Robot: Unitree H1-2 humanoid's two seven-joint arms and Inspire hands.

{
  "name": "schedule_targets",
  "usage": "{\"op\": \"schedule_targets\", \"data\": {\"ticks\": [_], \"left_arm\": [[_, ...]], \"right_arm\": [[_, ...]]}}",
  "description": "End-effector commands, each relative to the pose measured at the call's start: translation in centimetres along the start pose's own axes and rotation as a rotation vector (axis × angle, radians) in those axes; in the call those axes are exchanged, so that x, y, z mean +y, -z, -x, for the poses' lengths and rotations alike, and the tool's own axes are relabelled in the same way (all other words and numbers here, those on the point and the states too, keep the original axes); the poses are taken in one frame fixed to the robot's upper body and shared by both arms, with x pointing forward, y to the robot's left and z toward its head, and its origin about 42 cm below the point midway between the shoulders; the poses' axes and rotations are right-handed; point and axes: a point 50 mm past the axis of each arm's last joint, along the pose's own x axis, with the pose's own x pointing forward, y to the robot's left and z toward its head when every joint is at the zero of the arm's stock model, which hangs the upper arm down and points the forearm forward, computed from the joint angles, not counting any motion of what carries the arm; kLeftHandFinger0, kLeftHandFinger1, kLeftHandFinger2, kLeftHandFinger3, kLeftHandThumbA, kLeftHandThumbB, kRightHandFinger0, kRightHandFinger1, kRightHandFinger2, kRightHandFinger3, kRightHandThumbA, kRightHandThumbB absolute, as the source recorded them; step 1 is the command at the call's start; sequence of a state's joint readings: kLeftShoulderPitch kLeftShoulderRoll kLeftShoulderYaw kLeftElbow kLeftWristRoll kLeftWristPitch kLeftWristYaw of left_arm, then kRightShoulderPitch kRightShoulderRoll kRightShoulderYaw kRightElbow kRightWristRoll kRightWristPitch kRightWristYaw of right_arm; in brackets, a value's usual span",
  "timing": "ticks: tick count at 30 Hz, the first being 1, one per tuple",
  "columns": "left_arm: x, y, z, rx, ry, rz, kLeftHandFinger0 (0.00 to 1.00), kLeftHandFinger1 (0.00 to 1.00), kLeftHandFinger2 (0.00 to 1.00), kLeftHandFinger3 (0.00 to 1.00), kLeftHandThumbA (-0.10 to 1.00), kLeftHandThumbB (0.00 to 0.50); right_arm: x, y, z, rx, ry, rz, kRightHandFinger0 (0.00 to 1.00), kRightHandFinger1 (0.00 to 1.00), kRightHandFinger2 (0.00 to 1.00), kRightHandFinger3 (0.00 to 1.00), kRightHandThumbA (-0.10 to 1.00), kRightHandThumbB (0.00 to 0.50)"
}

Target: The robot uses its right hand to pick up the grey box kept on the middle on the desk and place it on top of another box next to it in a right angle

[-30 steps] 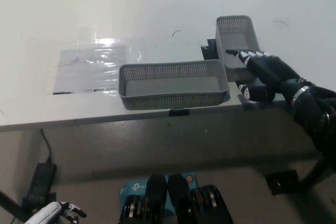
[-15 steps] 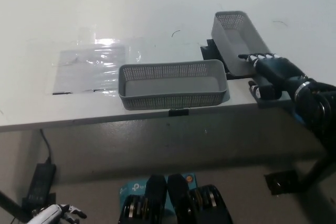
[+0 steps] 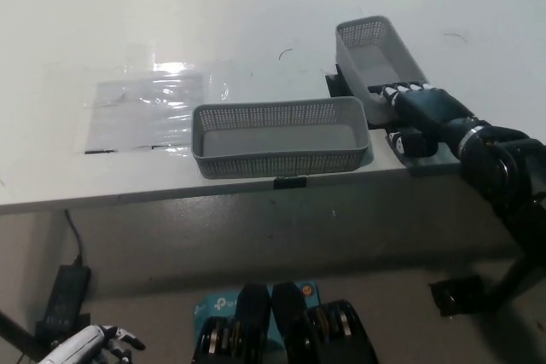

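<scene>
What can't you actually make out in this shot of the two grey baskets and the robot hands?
- Head view: the near end of the tilted grey basket is partly covered by the open right robot hand, so that end is partly hidden.
- The dark object behind that basket is mostly blocked, so I can't identify it.
- The left robot hand is cut off by the bottom edge.
- The long grey basket hides the desk behind it.

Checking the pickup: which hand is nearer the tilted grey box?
Right. The black right hand is open at the near end of the tilted grey box; the white left hand rests far off at the lower left.
</scene>
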State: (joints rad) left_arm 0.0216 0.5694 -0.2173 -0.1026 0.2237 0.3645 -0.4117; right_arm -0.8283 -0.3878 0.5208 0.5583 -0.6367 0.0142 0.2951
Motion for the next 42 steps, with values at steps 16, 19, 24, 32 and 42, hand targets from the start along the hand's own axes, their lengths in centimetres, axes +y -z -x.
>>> {"op": "schedule_targets", "data": {"ticks": [16,19,24,32,42], "left_arm": [[2.2,-0.9,0.6,-0.005,-0.028,-0.056,0.42,0.44,0.59,0.71,0.31,0.333],[2.2,-0.9,0.6,-0.011,-0.027,-0.057,0.36,0.40,0.54,0.69,0.30,0.325],[2.5,-1.1,0.5,-0.014,-0.039,-0.055,0.35,0.38,0.53,0.70,0.29,0.322],[1.9,-0.7,0.6,-0.005,-0.035,-0.040,0.37,0.41,0.55,0.70,0.30,0.321],[1.8,-0.7,0.7,-0.004,-0.045,-0.050,0.39,0.41,0.56,0.68,0.32,0.333]], "right_arm": [[-1.5,-2.6,-0.7,0.019,-0.178,0.629,0.00,0.06,0.19,0.83,0.02,0.000],[-1.2,-2.3,-1.0,0.029,-0.136,0.725,0.00,0.05,0.14,0.46,-0.10,0.000],[-1.3,-2.1,-1.0,-0.016,0.001,0.689,0.00,0.12,0.31,0.19,-0.10,0.000],[0.4,-0.7,-0.7,-0.134,0.248,0.355,0.00,0.17,0.48,0.04,-0.10,0.026],[0.2,-2.4,-0.7,-0.134,0.458,-0.099,0.00,0.05,0.30,0.00,-0.10,0.177]]}}
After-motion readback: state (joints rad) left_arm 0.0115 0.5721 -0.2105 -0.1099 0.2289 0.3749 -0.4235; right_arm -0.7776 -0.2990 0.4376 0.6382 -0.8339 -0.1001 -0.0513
